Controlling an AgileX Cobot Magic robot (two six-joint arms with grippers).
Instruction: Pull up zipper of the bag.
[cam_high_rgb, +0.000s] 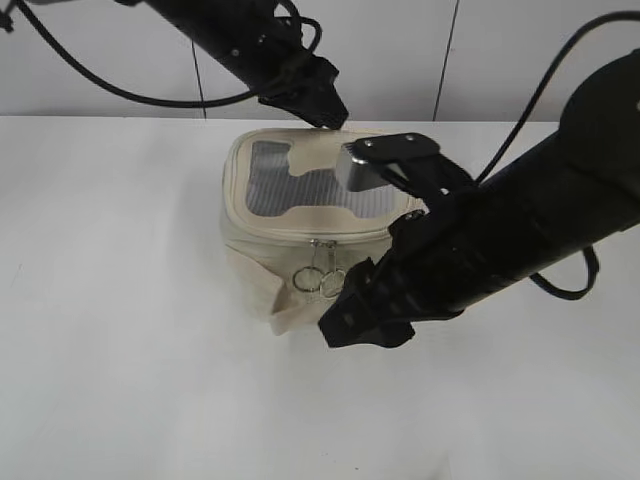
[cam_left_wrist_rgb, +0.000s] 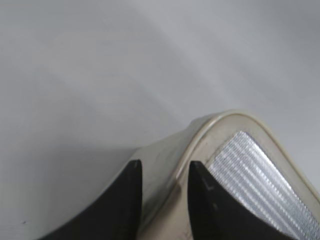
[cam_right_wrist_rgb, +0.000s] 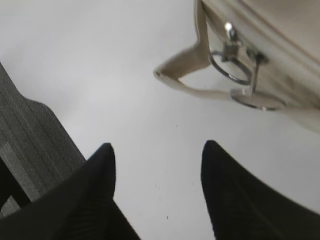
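Note:
The cream bag (cam_high_rgb: 258, 240) with its grey mesh top (cam_high_rgb: 300, 190) stands mid-table. Its zipper track (cam_high_rgb: 290, 238) runs along the front rim. Two silver pulls with round rings (cam_high_rgb: 320, 277) hang side by side at the front. My left gripper (cam_high_rgb: 325, 110) is at the bag's back rim. In the left wrist view its fingers (cam_left_wrist_rgb: 164, 167) are part open over the cream rim of the bag (cam_left_wrist_rgb: 220, 125). My right gripper (cam_high_rgb: 342, 322) is open and empty, low in front of the bag, just right of the pulls. In the right wrist view its fingers (cam_right_wrist_rgb: 159, 147) hang over bare table, with the ring pulls (cam_right_wrist_rgb: 235, 70) above and to the right.
The white table (cam_high_rgb: 120, 350) runs to a white wall (cam_high_rgb: 120, 60) at the back. The cream strap band (cam_right_wrist_rgb: 185, 62) sticks out from the bag's front left corner. Black cables (cam_high_rgb: 560, 70) trail behind both arms.

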